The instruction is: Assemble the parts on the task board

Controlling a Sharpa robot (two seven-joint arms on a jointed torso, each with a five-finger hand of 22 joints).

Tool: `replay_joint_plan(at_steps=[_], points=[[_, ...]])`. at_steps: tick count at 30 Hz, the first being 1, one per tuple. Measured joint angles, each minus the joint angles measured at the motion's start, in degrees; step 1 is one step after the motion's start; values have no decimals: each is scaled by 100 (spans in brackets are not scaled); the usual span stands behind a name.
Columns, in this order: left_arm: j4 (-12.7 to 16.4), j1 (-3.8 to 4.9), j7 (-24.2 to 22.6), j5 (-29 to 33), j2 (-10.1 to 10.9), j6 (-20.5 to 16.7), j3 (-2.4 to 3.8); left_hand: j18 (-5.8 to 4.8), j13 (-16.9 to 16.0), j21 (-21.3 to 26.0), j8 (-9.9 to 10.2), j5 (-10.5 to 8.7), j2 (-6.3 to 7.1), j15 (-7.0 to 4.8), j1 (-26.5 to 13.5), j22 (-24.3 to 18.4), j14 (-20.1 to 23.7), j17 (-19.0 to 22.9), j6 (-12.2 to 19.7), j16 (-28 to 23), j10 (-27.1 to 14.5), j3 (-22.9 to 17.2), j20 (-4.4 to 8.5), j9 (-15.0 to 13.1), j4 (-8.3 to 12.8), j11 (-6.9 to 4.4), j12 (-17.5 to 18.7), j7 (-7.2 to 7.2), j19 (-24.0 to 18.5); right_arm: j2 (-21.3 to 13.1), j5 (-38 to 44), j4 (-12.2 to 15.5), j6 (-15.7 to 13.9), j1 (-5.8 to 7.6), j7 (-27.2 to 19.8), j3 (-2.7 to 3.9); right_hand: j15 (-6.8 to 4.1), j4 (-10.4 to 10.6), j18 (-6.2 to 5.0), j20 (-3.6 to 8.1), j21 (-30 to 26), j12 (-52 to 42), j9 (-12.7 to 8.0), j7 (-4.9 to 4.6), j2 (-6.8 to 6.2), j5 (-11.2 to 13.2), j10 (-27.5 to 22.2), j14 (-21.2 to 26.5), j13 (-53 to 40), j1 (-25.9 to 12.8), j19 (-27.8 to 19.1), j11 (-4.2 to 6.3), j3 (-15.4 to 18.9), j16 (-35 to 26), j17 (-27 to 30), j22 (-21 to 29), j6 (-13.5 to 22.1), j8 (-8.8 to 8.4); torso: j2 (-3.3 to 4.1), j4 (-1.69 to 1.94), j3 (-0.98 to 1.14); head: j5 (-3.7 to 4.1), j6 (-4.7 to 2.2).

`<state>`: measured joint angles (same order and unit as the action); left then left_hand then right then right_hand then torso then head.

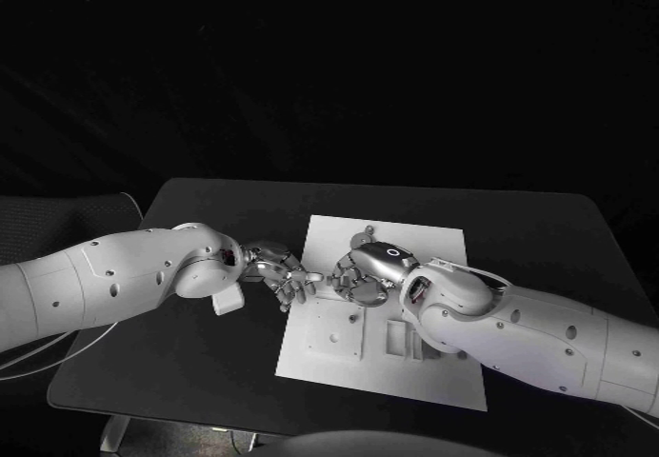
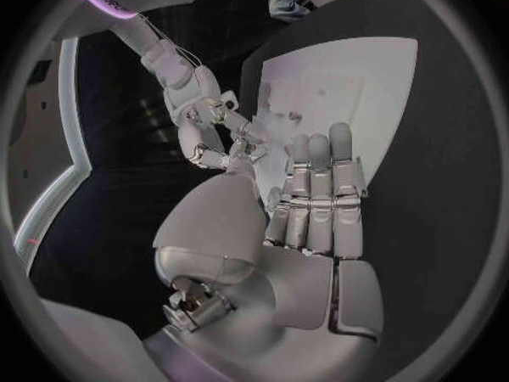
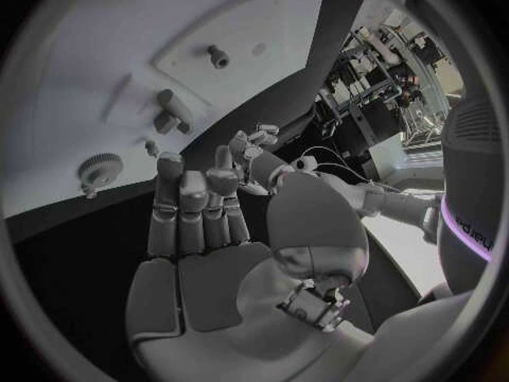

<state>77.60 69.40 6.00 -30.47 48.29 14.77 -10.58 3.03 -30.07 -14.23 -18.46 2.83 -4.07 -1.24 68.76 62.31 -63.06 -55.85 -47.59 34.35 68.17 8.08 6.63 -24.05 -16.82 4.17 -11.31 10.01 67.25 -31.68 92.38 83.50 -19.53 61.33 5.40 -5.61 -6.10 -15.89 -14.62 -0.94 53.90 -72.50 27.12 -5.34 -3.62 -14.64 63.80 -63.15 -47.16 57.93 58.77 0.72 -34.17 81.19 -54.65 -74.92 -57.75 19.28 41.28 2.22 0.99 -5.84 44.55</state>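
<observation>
My left robot hand point(image 1: 279, 274) and my right robot hand point(image 1: 366, 271) meet fingertip to fingertip over the left edge of the flat white rectangular task board point(image 1: 412, 381), which lies mid-desk on the black desk point(image 1: 179, 343). I take the board as my landmark.

Left robot hand: in its own wrist view point(image 2: 318, 204) the long fingers lie straight and side by side, palm bare. Whether its thumb tip pinches anything small I cannot tell.

Right robot hand: fingers half curled in the right wrist view point(image 3: 196, 221), palm bare too. In the left wrist view its fingertips point(image 2: 238, 140) bunch together just at the board's near edge, possibly on a small piece; too small to be sure.

Parts, all standing or lying on the board: a small grey toothed gear point(image 3: 97, 170) near one edge, a short dark peg point(image 3: 217, 57) upright on a raised square plate, a pair of dark stubby cylinders point(image 3: 170, 110) between them. In the head view a small round piece point(image 1: 364, 231) sits at the board's far edge, and slotted recesses point(image 1: 398, 340) lie toward its near end.

My judgement: both hands hover together at this edge either to pass a piece across or to steady one for seating. Little looks assembled yet; the gear lies loose, not on a peg.
</observation>
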Motion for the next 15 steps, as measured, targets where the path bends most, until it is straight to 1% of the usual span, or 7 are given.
replay_joint_plan(at_steps=[3,6,7,10,12,13,15], points=[[0,0,2,0,3,0,0,0,0,0,0,0,-30,0,30,0,0,0,0,0,0,0,-1,0,0,0,0,0,-1,-11,-1,-23,10,3,25,0,2,0,0,0,0,23,-6,-24,-3,8,0,1,0,0,0,0,0,0,6,0,25,0,0,0,0,1,0],[0,1,3,0,6,0,0,0,0,0,0,0,-8,0,53,0,0,0,0,0,0,0,-4,0,0,0,0,0,-3,-17,-1,-52,32,10,77,0,9,0,2,0,0,23,-34,-71,-125,44,-1,8,7,-35,0,0,0,0,9,0,77,-55,0,0,0,2,0],[0,1,4,0,6,0,0,0,0,0,0,0,-7,0,53,0,0,0,0,0,0,0,-8,0,0,0,0,0,-8,-18,0,-57,37,12,90,0,9,0,2,0,0,23,-37,-64,-134,44,-1,8,7,-44,0,0,0,0,9,0,87,-63,0,0,0,2,0],[1,1,5,-1,10,1,-1,0,1,0,0,0,-8,0,53,0,0,0,0,0,0,15,-9,0,-15,0,0,0,-9,-28,9,-89,63,20,167,0,31,19,6,-1,0,45,-77,-52,-295,118,-64,30,7,-64,-1,-64,18,1,14,0,213,-164,0,-1,0,4,-7],[4,1,6,-3,11,1,-1,1,1,0,0,0,-7,0,53,0,0,0,0,0,0,32,-9,0,1,0,0,0,-9,-40,19,-114,90,21,242,0,86,107,40,-20,-24,45,-112,-83,-446,388,-129,86,6,-72,-22,-128,9,0,14,0,369,-256,0,-2,1,7,-13],[4,1,7,-3,12,1,-1,1,1,0,0,0,-7,0,53,0,0,0,0,0,0,31,-9,-1,1,0,0,0,-9,-46,23,-120,103,21,277,0,92,126,42,-20,-24,45,-119,-92,-487,464,-145,93,6,-79,-22,-144,3,0,14,0,381,-270,0,-2,1,9,-14],[6,1,7,-4,13,1,-1,1,1,0,0,0,-7,0,53,0,0,0,0,0,0,31,-9,0,1,0,0,0,-9,-54,36,-136,129,21,350,-1,131,225,49,-52,-47,45,-139,-121,-629,618,-187,133,6,-112,-54,-186,-13,-27,14,0,454,-321,0,-2,1,10,-15]])
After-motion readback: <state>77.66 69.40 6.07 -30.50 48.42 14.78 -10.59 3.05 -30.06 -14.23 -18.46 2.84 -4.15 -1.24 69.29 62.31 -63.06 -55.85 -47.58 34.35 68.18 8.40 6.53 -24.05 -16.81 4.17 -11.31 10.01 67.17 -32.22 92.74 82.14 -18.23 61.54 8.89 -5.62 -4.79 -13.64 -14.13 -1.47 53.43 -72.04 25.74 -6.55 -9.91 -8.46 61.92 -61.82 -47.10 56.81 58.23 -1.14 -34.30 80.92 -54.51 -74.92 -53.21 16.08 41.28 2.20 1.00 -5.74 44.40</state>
